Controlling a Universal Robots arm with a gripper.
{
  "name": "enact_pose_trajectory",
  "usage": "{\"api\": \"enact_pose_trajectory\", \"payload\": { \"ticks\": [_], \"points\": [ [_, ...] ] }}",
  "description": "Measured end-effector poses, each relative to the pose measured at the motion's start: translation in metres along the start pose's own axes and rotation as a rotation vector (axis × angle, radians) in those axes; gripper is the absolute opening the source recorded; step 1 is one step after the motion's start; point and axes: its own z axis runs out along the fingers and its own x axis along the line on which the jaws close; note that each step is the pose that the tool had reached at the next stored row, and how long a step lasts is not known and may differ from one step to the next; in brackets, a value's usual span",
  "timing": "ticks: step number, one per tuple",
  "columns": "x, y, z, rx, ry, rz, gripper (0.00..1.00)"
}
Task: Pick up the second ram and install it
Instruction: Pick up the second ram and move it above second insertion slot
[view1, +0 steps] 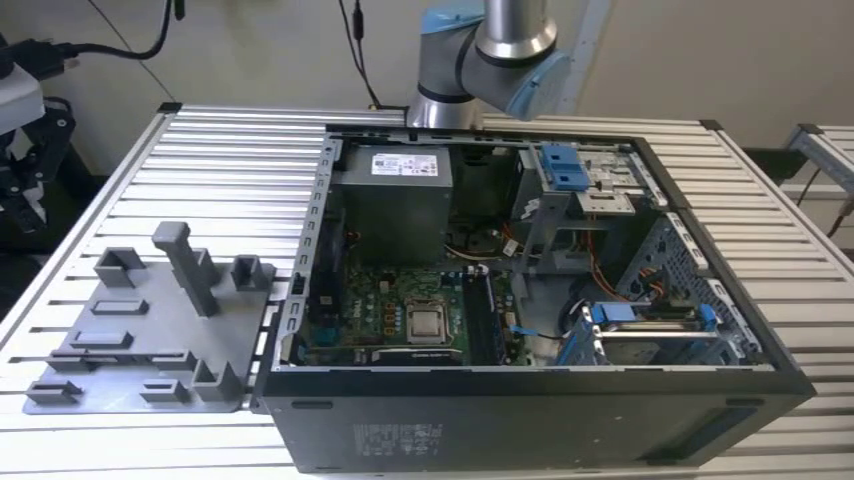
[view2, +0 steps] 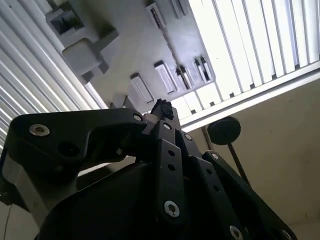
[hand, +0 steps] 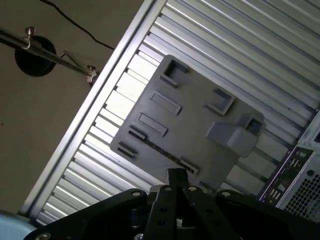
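First wrist view places the end effector (hand: 176, 173), closed on nothing visible, above the grey fixture (hand: 190, 125) on the worktop (hand: 240, 30), where the second ram (hand: 161, 151), apparently the dark strip in a slot, awaits pickup and installation.

Arm (view1: 489, 45) cut off at exterior view's top, grey tray (hand: 190, 120) partly behind gripper (hand: 176, 174) in first wrist view

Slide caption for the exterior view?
Open computer case on slatted table, grey parts tray at the exterior view's left, robot arm beyond it.
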Motion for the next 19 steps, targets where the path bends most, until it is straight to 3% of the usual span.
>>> {"api": "enact_pose_trajectory", "payload": {
  "ticks": [14,19],
  "points": [
    [0.0002,0.0002,0.0000,0.0074,0.0175,-0.253,0.11],
    [0.0003,0.0002,0.0000,0.0087,0.0205,-0.299,0.11]
  ]
}}
